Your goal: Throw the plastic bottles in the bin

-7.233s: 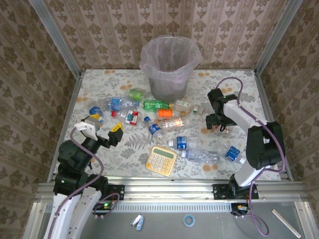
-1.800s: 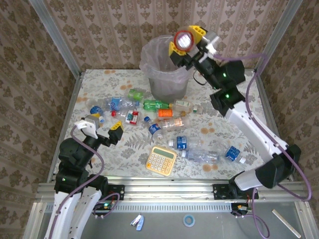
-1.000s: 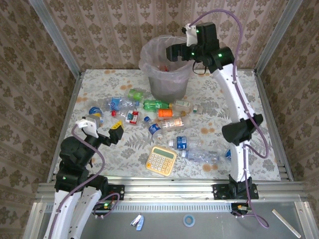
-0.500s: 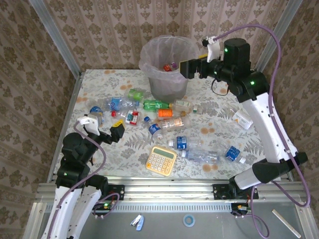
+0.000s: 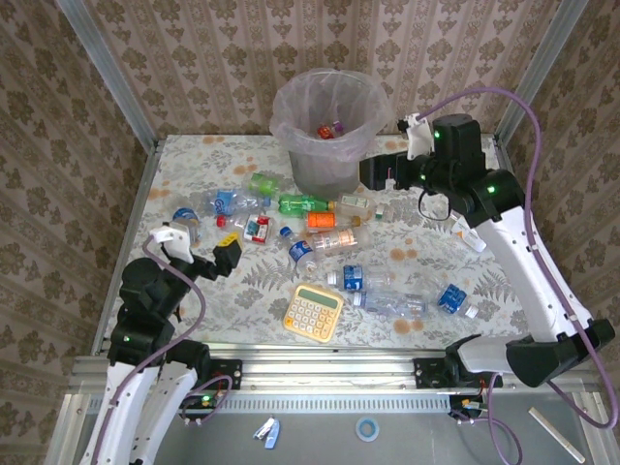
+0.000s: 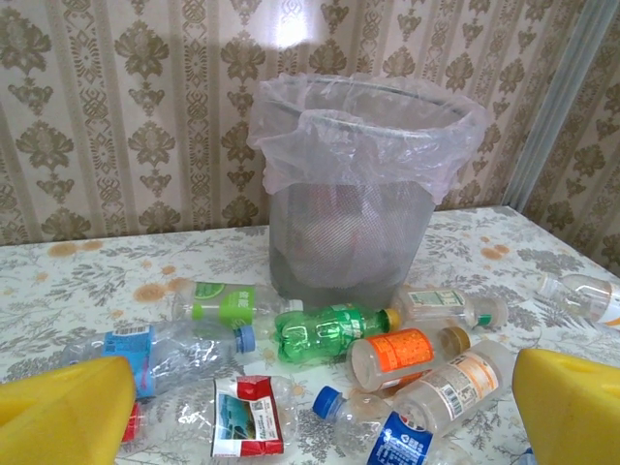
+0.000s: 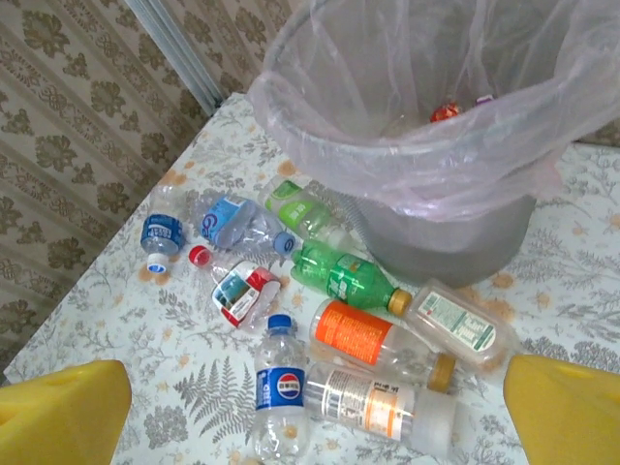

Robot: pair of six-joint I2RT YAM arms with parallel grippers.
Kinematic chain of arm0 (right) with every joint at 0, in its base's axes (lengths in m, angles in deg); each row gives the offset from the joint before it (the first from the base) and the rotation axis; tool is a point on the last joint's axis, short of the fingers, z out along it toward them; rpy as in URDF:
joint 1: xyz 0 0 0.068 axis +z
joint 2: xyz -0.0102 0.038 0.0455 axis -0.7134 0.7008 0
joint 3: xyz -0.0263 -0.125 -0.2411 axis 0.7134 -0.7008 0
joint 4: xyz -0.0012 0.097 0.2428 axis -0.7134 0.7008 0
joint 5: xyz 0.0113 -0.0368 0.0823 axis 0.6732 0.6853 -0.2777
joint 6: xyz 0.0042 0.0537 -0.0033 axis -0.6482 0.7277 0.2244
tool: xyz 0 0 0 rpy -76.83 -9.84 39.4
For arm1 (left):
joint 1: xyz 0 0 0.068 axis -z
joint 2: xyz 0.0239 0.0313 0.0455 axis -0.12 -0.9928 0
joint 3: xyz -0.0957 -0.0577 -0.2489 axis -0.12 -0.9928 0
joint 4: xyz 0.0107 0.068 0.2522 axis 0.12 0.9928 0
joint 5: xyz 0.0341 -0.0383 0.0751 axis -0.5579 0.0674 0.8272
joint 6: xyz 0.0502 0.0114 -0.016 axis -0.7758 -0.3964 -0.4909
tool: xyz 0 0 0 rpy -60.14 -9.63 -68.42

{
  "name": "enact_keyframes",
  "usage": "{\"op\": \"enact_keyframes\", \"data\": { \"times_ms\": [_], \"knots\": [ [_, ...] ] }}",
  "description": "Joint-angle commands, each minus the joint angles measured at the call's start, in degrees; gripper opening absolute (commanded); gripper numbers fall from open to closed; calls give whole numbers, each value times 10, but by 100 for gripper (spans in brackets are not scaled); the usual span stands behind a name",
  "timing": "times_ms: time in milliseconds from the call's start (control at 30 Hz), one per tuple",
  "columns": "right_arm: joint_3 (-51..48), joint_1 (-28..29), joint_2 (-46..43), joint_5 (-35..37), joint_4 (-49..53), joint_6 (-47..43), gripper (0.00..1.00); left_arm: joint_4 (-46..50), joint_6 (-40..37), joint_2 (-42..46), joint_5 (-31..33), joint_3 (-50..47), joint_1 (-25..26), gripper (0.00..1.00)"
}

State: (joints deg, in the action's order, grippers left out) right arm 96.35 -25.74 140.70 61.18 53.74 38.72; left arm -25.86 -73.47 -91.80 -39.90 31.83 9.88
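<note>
Your left tool (image 5: pixel 201 248): fingers wide apart, empty, high over the table (image 5: pixel 242 291) at its left side.
Plastic bottles (image 5: pixel 334 239): about a dozen for you to clear, scattered mid-table.
Bin (image 5: pixel 325 170): at the back, with something red and purple inside.
Your right tool (image 5: pixel 376 172): fingers spread, empty, just beside the bin.
Progress: barely begun.

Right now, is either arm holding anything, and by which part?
Nothing is held. The left gripper and the right gripper are both open and empty.
</note>
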Motion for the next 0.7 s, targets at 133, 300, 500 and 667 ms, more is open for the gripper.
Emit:
{"op": "enact_keyframes", "data": {
  "times_ms": [133,300,500,667],
  "knots": [
    [-48,9,-31,-22,-14,3,100,137,33,-145,55,112,-3,100],
    [-88,20,-58,-24,-8,-12,100,254,62,-325,117,217,-20,100],
    [-144,38,-112,-38,-17,-16,100,276,97,-425,82,280,-111,100],
    [-198,64,-185,-49,-43,-50,100,286,82,-489,96,315,-181,99]
  ]
}}
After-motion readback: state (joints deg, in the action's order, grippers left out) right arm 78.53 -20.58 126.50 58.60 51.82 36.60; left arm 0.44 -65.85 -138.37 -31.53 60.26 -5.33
